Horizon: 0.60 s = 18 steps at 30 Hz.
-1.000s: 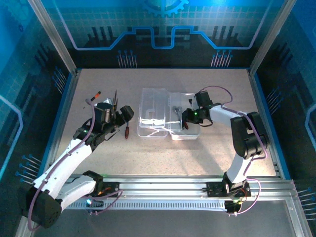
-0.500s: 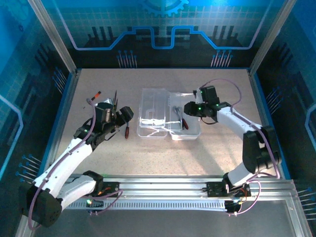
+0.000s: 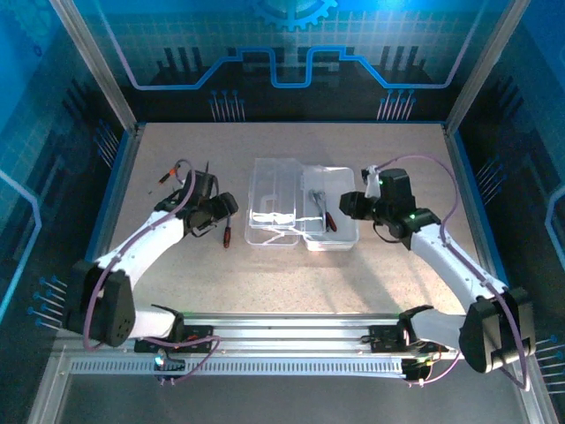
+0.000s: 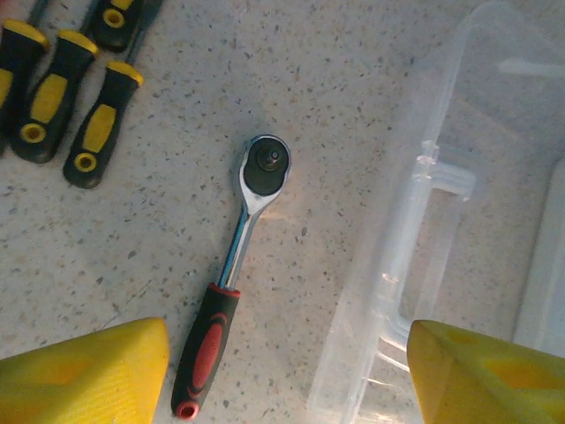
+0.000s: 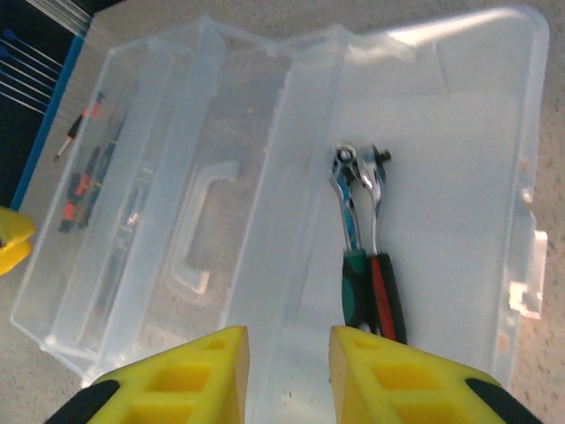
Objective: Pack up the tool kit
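The clear case (image 3: 275,190) lies open in the middle of the tabletop (image 3: 291,283), its lid on the left and its base on the right. A green-handled ratchet (image 5: 352,274) and a red-and-black ratchet (image 5: 385,291) lie side by side in the base. The right end effector (image 5: 287,371) hovers above the base, fingers narrowly apart and empty. The left end effector (image 4: 282,380) hangs over a loose ratchet (image 4: 231,274) just left of the lid, fingers wide apart, gripping nothing. Yellow-and-black screwdrivers (image 4: 53,97) lie nearby.
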Tool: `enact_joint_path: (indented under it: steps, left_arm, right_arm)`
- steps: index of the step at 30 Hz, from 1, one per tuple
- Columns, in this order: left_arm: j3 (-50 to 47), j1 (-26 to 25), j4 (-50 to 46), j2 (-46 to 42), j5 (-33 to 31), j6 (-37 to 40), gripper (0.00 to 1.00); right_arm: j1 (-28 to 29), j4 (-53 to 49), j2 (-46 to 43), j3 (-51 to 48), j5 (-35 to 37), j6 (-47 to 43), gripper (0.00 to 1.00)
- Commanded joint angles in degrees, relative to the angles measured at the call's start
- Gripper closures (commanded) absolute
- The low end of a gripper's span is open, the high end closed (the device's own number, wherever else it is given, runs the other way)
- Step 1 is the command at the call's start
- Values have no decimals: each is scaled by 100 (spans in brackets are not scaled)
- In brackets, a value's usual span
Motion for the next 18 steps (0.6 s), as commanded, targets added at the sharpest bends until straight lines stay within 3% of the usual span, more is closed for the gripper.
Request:
enact_joint_path:
  steps: [1, 4, 10, 14, 18]
  left_arm:
    - [451, 88, -317, 700, 330, 348, 29]
    - [965, 148, -609, 1468, 292, 520, 37]
    - [1694, 150, -966, 2469, -81, 771, 36]
    - [1979, 150, -1168, 2859, -195, 878, 43]
    - [1885, 159, -1077, 2966, -286, 914, 43]
  right_arm:
    - [25, -2, -337, -352, -4, 111, 69]
    - [4, 40, -552, -542, -33, 136, 69]
    - [-135, -154, -711, -664, -10, 27, 69]
    - [-298, -132, -748, -792, -170, 67, 69]
    - [-362, -10, -820, -909, -225, 130, 69]
